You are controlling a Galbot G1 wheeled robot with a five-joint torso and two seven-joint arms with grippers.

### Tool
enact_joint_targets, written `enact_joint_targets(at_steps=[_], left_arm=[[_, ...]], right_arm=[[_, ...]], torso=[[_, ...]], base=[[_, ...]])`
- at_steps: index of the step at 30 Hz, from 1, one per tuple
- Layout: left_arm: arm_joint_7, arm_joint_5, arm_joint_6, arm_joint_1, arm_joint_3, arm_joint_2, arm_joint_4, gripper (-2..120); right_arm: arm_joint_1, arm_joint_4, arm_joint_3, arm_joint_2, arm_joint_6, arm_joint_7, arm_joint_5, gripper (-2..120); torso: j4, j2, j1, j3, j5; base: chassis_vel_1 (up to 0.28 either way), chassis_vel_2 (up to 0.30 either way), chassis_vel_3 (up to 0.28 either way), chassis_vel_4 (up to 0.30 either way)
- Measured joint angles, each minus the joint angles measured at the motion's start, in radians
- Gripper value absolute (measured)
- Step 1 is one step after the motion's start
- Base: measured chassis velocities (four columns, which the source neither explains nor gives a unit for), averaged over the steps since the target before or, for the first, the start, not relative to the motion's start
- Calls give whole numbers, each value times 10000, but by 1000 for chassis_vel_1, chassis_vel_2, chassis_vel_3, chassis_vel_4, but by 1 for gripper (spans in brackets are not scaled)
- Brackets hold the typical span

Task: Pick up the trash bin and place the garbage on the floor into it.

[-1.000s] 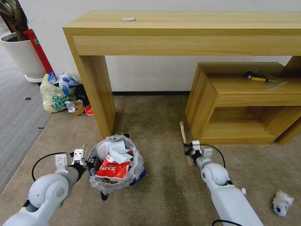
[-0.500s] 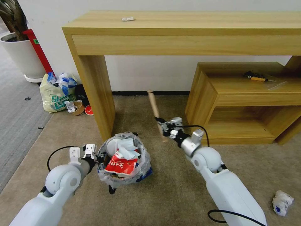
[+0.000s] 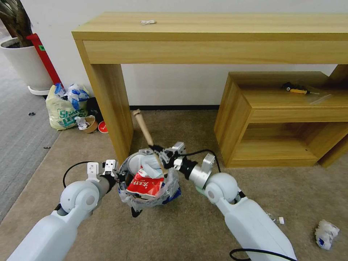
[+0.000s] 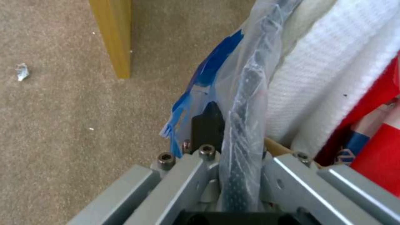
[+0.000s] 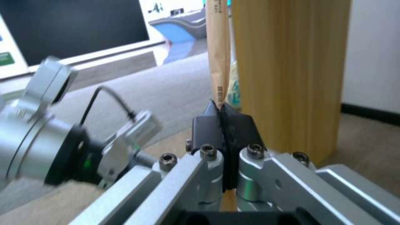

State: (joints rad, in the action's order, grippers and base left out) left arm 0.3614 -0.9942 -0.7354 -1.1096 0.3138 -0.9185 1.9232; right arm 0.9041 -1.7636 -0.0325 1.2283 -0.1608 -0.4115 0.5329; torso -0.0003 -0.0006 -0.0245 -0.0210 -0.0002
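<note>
While working beside the bench leg, over the beige floor, carries the bin in the left hand. Pressed together on the rim, one finger outside the clear liner and the other inside, likely so as to bring the opening to the litter rather than the reverse. Seems raised and tipped a little away from that hand; cannot tell for certain whether clear of the floor. Already packed with a red wrapper and white paper just past the fingers, with little room left.

Holds the stick in the right hand, pinched in its lower part, above the bin's rim opposite the left hand. Upper end slanting up and away from the hand toward the bench leg. Gripped low probably so as to drop end-first into the narrow gap beside the wrapper.

Crumpled paper on the floor, well to the right of the right hand, not yet gathered.
</note>
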Motion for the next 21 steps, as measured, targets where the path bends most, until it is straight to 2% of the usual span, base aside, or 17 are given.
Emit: enact_joint_targets(at_steps=[21], left_arm=[[73, -131, 0, -3, 36, -22, 122, 0]], right_arm=[[-230, 1434, -587, 282, 11, 292, -795, 0]], torso=[[0, 0, 0, 0, 1]], base=[[0, 0, 0, 0]])
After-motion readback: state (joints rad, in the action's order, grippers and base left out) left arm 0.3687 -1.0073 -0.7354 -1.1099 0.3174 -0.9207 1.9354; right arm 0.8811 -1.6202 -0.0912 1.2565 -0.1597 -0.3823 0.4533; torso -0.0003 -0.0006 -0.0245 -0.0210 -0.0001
